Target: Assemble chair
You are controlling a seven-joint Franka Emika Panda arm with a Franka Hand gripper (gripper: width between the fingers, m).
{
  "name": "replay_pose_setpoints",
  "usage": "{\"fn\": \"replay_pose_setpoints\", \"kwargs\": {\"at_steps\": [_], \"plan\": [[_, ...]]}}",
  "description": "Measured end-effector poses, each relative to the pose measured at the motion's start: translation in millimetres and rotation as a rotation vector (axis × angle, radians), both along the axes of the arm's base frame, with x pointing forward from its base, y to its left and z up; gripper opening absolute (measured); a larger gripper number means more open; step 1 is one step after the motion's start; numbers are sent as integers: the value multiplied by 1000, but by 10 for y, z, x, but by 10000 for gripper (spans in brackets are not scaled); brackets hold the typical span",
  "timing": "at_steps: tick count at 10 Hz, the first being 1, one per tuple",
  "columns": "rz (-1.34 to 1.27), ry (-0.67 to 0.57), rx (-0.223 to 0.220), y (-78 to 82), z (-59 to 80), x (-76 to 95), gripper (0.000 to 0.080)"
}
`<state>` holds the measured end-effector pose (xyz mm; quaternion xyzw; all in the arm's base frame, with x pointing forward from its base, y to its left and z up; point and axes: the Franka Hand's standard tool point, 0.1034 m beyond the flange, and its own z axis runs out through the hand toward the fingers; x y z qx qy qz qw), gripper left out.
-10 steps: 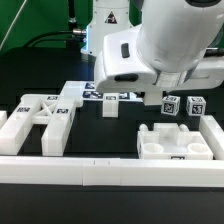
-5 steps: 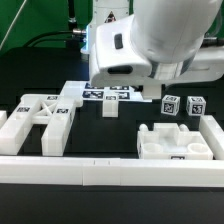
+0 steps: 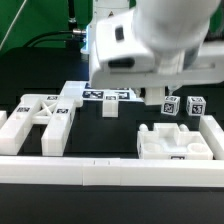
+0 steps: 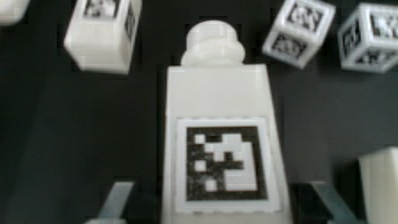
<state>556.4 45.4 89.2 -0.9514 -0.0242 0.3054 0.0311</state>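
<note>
In the wrist view a long white chair part (image 4: 221,120) with a rounded peg at its far end and a square tag on top is held above the black table. My gripper (image 4: 219,205) is closed on the part. It straddles the tagged end of that part, and the fingers press on the part from both sides (image 4: 118,200). Two tagged cubes (image 4: 302,28) sit beyond it, and another white part (image 4: 98,35) lies on the other side. In the exterior view the arm's white body (image 3: 140,45) hides the gripper. The X-braced side frame (image 3: 45,112), seat block (image 3: 178,140) and cubes (image 3: 170,104) rest on the table.
A long low white border rail (image 3: 110,172) runs along the front of the table. A small upright tagged part (image 3: 108,104) stands between the side frame and the cubes.
The arm's body has moved up and toward the exterior view's left. The parts on the table have stayed where they were.
</note>
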Motion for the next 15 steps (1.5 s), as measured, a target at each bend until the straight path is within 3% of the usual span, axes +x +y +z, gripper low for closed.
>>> {"fn": "replay_pose_setpoints", "kwargs": {"at_steps": [1,2,3,5,10,14,15], "plan": [[-2,-87,1,12,71,158,287],[-9,-190,-1,6,39,220,287],[-13,-230,-3,-6,30,170,287],[-20,-358,-6,-19,32,243,287],[-29,-650,2,73,387,672,287],[-39,-953,-7,35,342,757,287],[-37,-994,-2,114,318,731,287]]}}
